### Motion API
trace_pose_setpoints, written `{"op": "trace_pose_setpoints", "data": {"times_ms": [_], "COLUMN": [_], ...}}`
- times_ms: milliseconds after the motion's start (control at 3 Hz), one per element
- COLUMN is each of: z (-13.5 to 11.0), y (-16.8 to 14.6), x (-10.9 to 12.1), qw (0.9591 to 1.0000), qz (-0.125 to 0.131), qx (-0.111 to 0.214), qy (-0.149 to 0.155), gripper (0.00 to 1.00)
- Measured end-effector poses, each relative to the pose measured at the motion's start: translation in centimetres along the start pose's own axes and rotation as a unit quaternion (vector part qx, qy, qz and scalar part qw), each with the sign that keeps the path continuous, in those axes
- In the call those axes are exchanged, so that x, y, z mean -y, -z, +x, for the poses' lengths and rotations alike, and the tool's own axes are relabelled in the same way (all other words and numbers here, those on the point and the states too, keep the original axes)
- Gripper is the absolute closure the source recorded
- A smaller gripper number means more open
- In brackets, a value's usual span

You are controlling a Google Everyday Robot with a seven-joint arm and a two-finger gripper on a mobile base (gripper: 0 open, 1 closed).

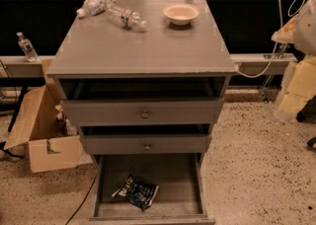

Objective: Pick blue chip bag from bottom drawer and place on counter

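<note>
Camera view: grey cabinet in centre frame, all three drawers out. Bottom drawer (174, 177) is pulled furthest. Blue chip bag (137, 192) lies crumpled on its floor, left of centre and near the front edge, touching nothing else. Top drawer (143, 113) and middle drawer (146, 145) are partly open.

Counter (143, 46) holds two clear bottles lying on their sides at upper left, one (96, 3) just beside the other (127, 18), and a white bowl (180, 13) at upper centre.

Gripper (296, 88) is a pale blurred shape at the right edge, mid-height, well apart from bag and drawers. Spread or pressed together: spread.

Open cardboard box (39, 135) on the floor at lower left. Another bottle (26, 46) stands on the ledge at far left.
</note>
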State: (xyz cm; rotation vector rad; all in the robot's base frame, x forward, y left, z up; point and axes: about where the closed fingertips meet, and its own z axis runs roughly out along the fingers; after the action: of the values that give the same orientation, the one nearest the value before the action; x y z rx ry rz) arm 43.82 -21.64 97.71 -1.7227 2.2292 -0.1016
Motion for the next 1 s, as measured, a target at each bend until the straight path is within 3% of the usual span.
{"op": "trace_pose_setpoints", "data": {"times_ms": [333, 667, 1000], "z": [0.0, -2.1, -4.9], "y": [0.0, -4.3, -9.4], "x": [0.0, -2.8, -6.2], "qw": [1.0000, 0.9985, 0.9940], "qz": [0.000, -0.026, -0.055], "qx": [0.000, 0.047, 0.092], "qy": [0.000, -0.009, -0.020], "gripper": [0.00, 0.00, 0.00]}}
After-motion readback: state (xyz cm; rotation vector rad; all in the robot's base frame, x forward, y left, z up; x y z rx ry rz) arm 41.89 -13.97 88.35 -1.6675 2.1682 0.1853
